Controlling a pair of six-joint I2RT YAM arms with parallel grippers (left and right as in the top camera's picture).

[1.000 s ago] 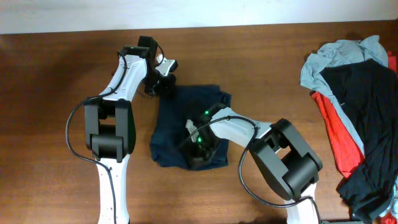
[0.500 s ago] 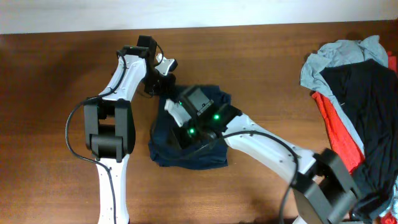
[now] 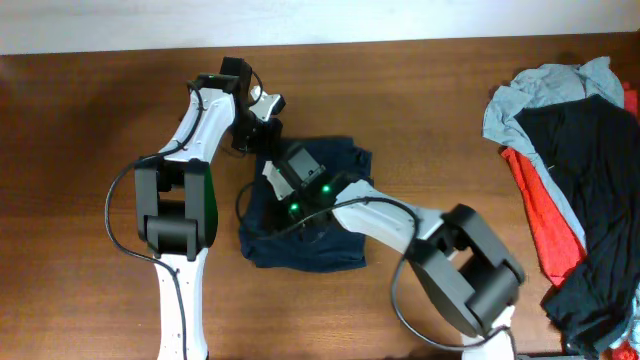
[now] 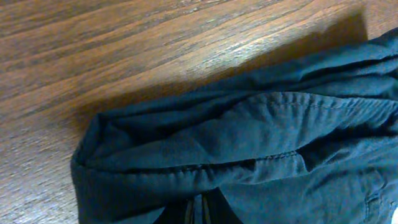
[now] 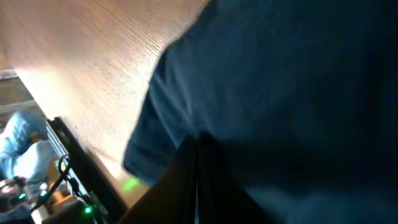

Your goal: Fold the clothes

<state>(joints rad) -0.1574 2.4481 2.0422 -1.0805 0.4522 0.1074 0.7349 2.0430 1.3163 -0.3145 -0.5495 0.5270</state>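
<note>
Navy shorts (image 3: 300, 250) lay rumpled on the wooden table (image 3: 90, 150).
Left gripper (image 4: 194, 208) pinched their bunched edge; right gripper (image 5: 196, 168) pressed fingers together against the blurred cloth.

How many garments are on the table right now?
4: the navy shorts at centre; a grey shirt, red shirt and black garment piled at the right edge. More may be hidden beneath them.

A brown wooden table (image 3: 80, 200) fills the view. At its right edge lies a heap of laundry: a black garment (image 3: 595, 190) draped over a light grey shirt and a red shirt (image 3: 545, 215).
</note>
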